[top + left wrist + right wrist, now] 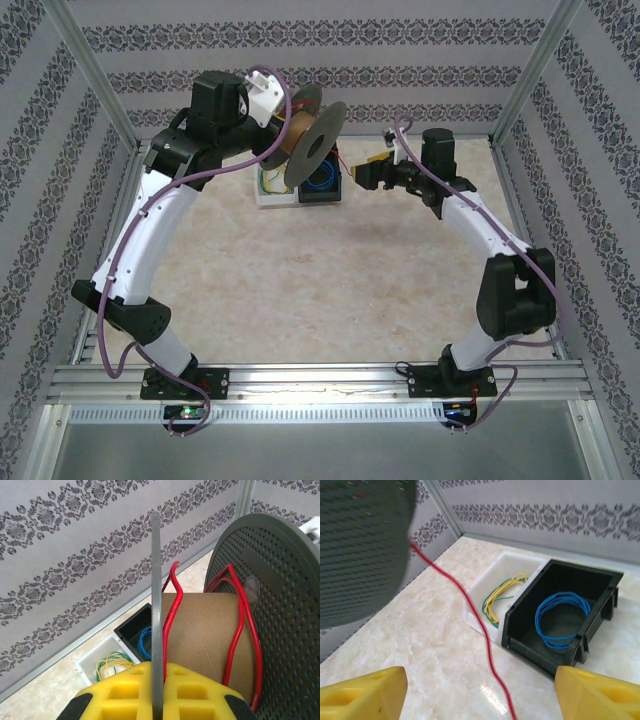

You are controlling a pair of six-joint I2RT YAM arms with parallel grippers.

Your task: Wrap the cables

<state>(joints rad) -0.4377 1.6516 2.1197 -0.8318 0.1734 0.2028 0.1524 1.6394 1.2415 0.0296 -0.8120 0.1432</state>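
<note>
Top external view: the beige marbled tabletop (330,290) is the largest thing. The white left arm (150,230) arches up to 11 o'clock and the white right arm (490,225) bends in toward 1 o'clock. Between their ends, at 12 o'clock, is a grey spool with perforated plastic flanges and a brown cardboard core (312,140).

In the left wrist view the left gripper (157,692) is clenched on the edge of the spool's near flange, with a yellow finger against each face. The right gripper (482,690) is released; its yellow fingertips stand far apart at 7 and 5 o'clock of its own view, pinching nothing.

Under the spool sits an open black plastic bin (520,625), with an open white plastic bin (517,562) touching it at 9 o'clock. A blue wire coil (538,617) lies in the black bin and a yellow-green wire coil (492,597) in the white.

The thin red wire (240,625) loops loosely round the cardboard core. In the right wrist view a strand of it runs from the spool at 10 o'clock across the tabletop to 6 o'clock — just beside the white bin, between the parted fingertips.
</note>
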